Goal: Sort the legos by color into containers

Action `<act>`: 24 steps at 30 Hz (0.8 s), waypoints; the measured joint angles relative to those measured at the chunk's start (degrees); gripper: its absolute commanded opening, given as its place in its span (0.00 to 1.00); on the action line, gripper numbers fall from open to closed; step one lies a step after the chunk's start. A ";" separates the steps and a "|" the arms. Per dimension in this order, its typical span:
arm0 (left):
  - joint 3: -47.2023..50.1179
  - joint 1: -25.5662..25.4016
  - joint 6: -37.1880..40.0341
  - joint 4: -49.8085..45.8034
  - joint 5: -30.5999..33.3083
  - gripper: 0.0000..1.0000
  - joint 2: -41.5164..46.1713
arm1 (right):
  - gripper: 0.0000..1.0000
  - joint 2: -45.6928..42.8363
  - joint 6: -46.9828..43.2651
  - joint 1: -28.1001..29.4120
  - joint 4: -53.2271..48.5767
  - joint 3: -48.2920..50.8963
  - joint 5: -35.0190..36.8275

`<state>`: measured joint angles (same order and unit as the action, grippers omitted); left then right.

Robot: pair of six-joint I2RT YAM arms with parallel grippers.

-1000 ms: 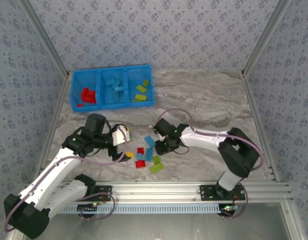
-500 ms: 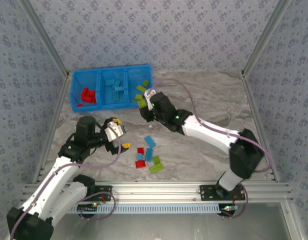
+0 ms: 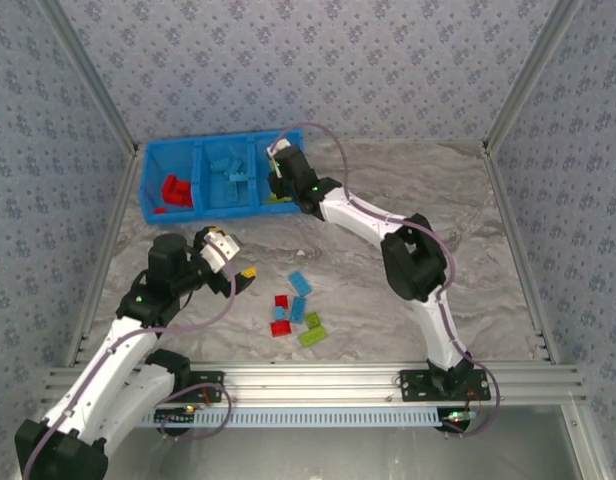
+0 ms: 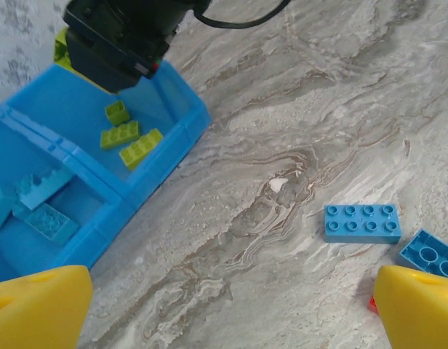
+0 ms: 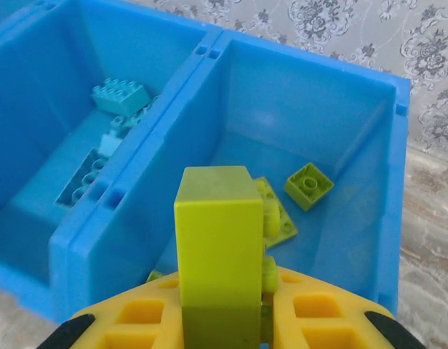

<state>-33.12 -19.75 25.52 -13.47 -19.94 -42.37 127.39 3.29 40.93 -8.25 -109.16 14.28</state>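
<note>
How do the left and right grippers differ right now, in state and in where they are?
The left gripper is wide open and empty; the right gripper is shut on a lime green brick. The left gripper hangs over the marble table near a loose blue brick; the right gripper is over the blue bin's end compartment, which holds green bricks. Both have yellow fingers.

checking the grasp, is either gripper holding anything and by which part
The right gripper holds a lime green brick by one end; the left gripper holds nothing.
</note>
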 measured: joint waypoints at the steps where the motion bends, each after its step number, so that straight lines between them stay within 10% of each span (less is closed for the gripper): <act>1: -0.35 0.15 -0.66 -0.02 0.33 0.99 -0.59 | 0.40 1.57 -0.42 0.02 -1.51 -2.58 0.35; 12: -3.93 3.04 -9.55 -1.33 5.99 0.97 -4.76 | 0.53 2.10 -1.86 2.75 -11.69 -5.07 1.84; 24: -18.36 1.51 -42.16 -13.55 17.46 0.76 -17.77 | 0.82 -37.70 -1.16 3.48 -18.32 25.11 -6.78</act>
<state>-51.48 -18.24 -16.64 -27.03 -2.48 -60.14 89.69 2.13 44.40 -26.57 -84.05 7.51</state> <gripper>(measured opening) 0.786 0.767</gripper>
